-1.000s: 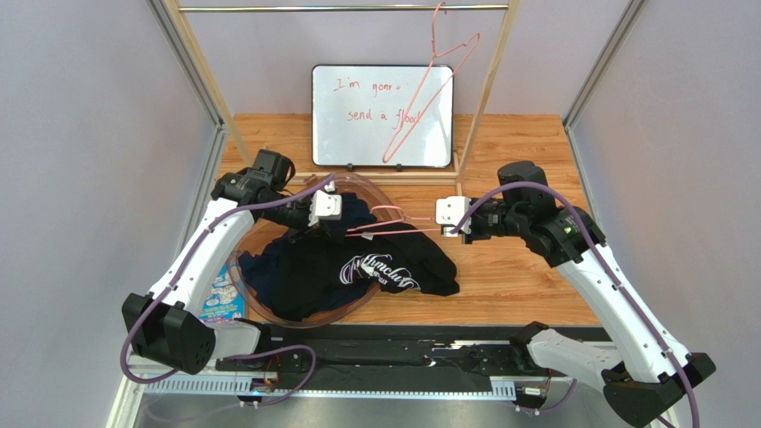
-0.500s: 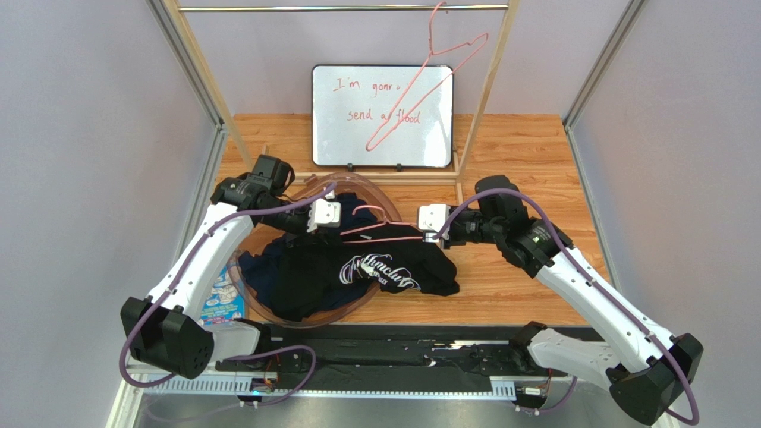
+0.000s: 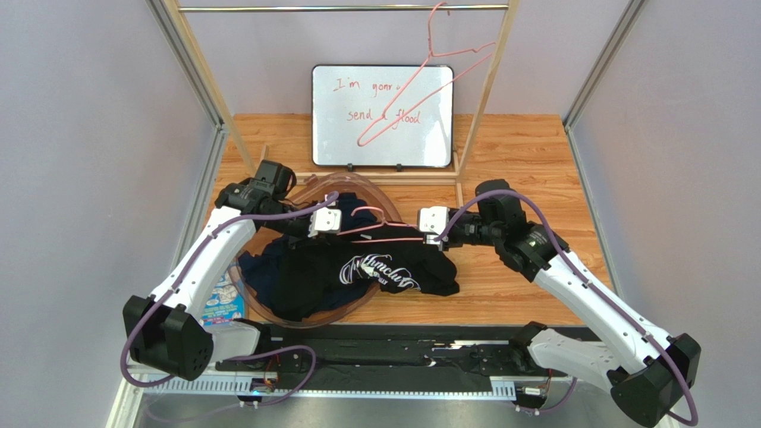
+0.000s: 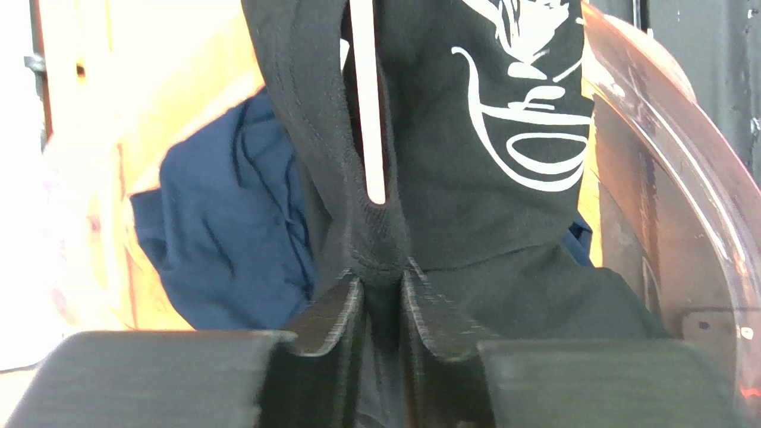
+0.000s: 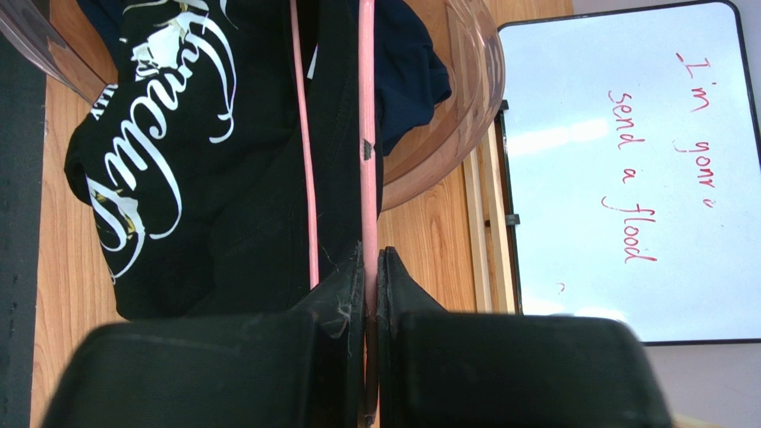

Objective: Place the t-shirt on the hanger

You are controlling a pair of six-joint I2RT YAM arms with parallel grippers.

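The black t-shirt (image 3: 393,270) with white script print lies half in a clear basin, half on the table. My left gripper (image 3: 346,227) is shut on a fold of its black fabric (image 4: 382,241) near the collar edge. The pink hanger (image 3: 386,234) lies level above the shirt, between the two grippers. My right gripper (image 3: 422,237) is shut on its wire (image 5: 367,134). In the right wrist view the hanger's two wires run over the shirt (image 5: 179,152). In the left wrist view a pale wire end (image 4: 368,107) sits inside the fabric fold.
A plain navy garment (image 4: 223,241) lies in the clear plastic basin (image 3: 268,312). A second pink hanger (image 3: 420,89) hangs from the metal rail (image 3: 344,8) of the wooden rack. A whiteboard (image 3: 382,152) stands behind. Grey walls close both sides.
My right arm has moved left, carrying the hanger toward my left gripper and over the shirt. The left gripper shifted slightly. The hanger on the rail has swung left.
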